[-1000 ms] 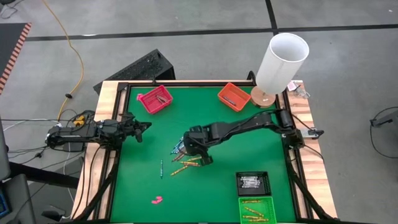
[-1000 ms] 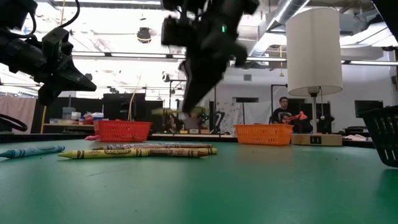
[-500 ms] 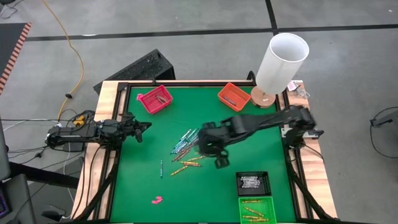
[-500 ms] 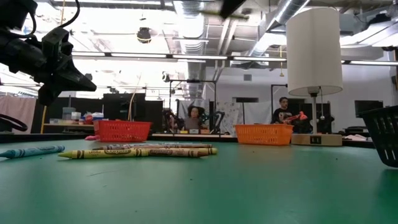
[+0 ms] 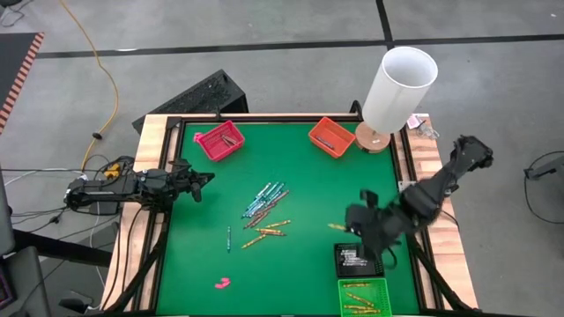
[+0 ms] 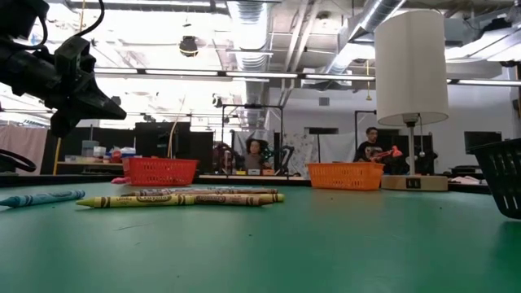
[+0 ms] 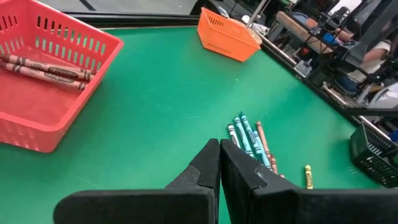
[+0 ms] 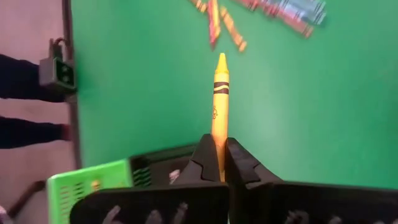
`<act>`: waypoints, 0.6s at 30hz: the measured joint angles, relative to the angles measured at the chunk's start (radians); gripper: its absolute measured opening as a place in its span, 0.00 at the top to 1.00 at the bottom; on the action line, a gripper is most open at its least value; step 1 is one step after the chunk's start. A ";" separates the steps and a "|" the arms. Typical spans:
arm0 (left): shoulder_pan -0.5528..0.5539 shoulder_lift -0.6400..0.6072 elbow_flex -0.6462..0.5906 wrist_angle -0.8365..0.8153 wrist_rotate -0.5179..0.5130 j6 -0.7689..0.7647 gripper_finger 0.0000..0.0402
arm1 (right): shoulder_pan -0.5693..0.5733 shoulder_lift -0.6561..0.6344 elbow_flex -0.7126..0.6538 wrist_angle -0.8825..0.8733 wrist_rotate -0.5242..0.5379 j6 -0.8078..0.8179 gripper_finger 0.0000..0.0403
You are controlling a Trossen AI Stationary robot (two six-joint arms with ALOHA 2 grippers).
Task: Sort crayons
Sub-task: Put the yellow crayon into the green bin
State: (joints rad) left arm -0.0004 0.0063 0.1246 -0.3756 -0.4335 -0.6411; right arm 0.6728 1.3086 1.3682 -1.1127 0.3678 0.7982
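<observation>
Green table [image 5: 308,189] strewn with crayons [image 5: 264,201]; right gripper [image 8: 219,163] jaws clamp a yellow crayon [image 8: 219,99]; left gripper [image 7: 219,165] jaws closed, empty.

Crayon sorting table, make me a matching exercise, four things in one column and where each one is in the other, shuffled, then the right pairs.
Things:
1. yellow crayon
2. red basket
3. green basket
4. pink lump

Places:
A. far side of the table, toward the left arm
B. loose on the mat at the near edge, on the left arm's side
C. clamped in the right gripper, above the table by the black basket
D. near corner on the right arm's side

Pairs: 1-C, 2-A, 3-D, 4-B
</observation>
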 joint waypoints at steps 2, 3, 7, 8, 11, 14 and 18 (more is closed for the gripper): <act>0.000 0.000 0.000 0.000 0.000 -0.003 1.00 | 0.070 0.017 -0.021 0.001 0.003 0.115 1.00; 0.000 0.000 0.000 0.000 0.000 -0.003 1.00 | 0.104 0.031 -0.025 0.001 0.005 0.167 1.00; 0.000 0.000 0.000 0.000 -0.010 -0.004 1.00 | 0.228 0.112 -0.032 0.018 0.005 0.350 1.00; 0.000 0.000 0.000 0.000 -0.016 -0.004 1.00 | 0.254 0.137 -0.032 0.032 0.005 0.387 1.00; 0.000 0.000 0.000 0.000 -0.027 -0.005 1.00 | 0.317 0.212 -0.032 0.080 0.004 0.475 1.00; 0.000 0.000 0.000 0.000 -0.040 -0.006 1.00 | 0.361 0.285 -0.033 0.133 -0.003 0.545 1.00; 0.000 0.000 0.000 0.000 -0.050 -0.006 1.00 | 0.397 0.347 -0.033 0.206 -0.036 0.601 1.00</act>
State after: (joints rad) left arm -0.0003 0.0063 0.1246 -0.3752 -0.4832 -0.6468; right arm 1.0695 1.6553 1.3356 -0.9066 0.3322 1.3987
